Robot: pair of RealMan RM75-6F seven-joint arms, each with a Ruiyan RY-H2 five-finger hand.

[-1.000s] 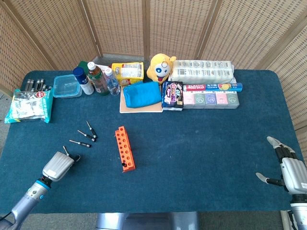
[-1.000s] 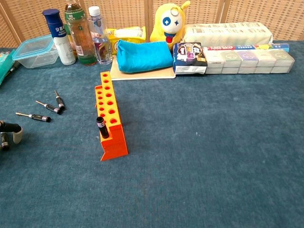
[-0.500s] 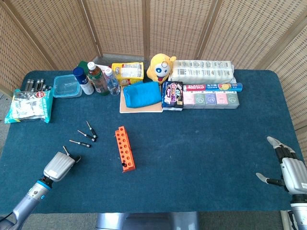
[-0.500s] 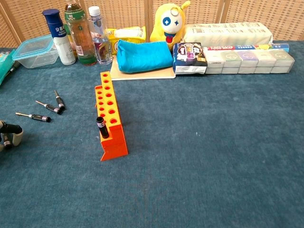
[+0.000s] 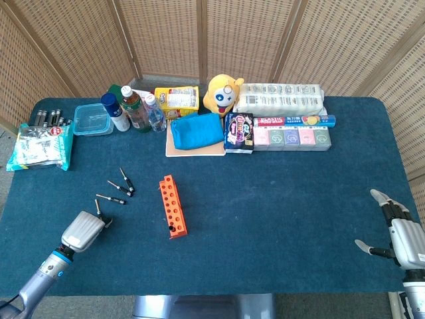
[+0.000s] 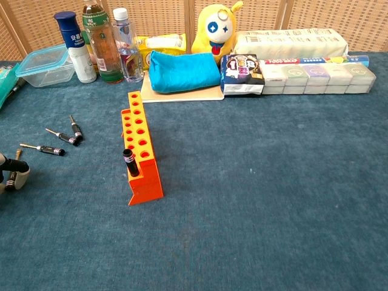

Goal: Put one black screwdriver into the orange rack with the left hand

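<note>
Black screwdriver half-hidden in left hand

left hand: near the front left of the table, holding a black screwdriver whose tip sticks up past the fingers
right hand: front right edge, fingers apart, holding nothing
orange rack: left of centre, lying lengthwise front to back
loose screwdrivers: three on the cloth, left of the rack
back row: bottles, blue pouch, yellow plush toy
</note>
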